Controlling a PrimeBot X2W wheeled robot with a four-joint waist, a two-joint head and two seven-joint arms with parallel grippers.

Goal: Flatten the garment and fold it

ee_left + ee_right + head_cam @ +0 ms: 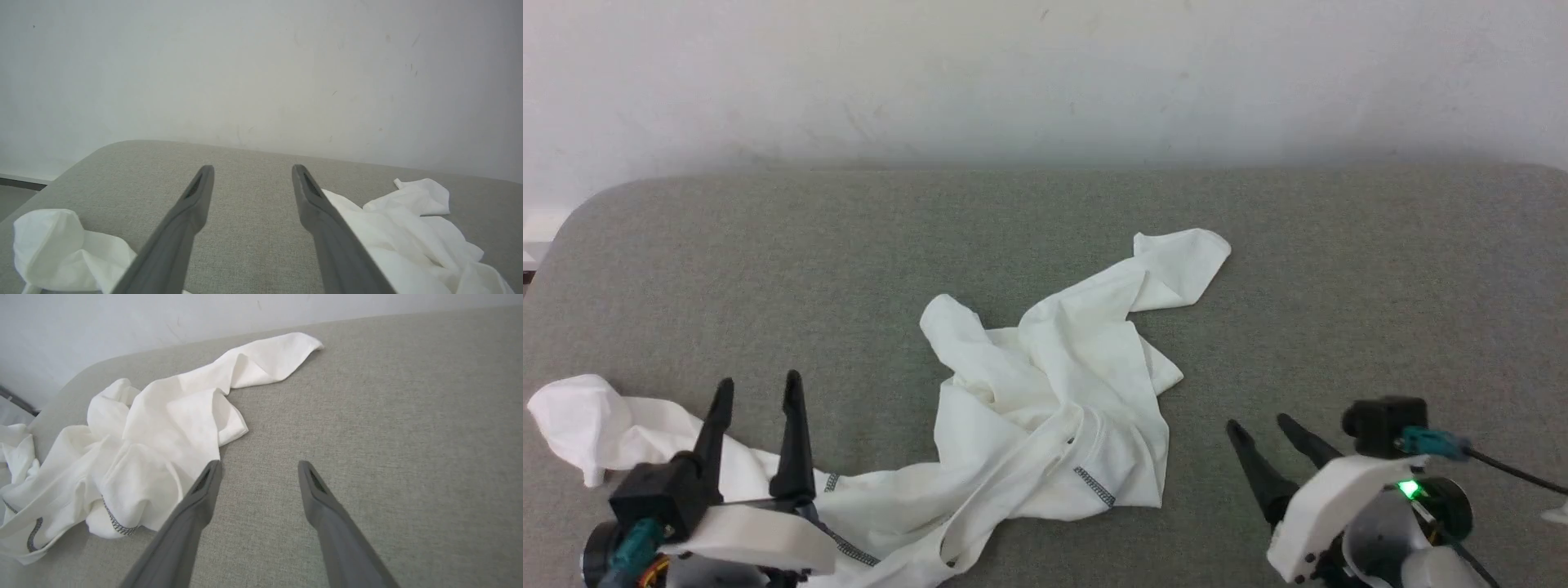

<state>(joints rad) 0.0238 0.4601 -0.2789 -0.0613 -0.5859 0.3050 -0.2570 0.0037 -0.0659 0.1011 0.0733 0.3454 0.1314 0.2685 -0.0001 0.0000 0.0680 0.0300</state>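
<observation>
Garment — one, crumpled; left tool and right tool — two, spread.

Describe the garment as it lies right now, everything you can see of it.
The garment is a thin white shirt, crumpled and unfolded, lying in a twisted heap on the grey cloth surface. One sleeve trails toward the far right; the other sleeve stretches left, bunched at its end. Dark grey stitching edges the near folds. The left gripper stands open over the left stretch, gripping nothing; contact there is unclear.
</observation>
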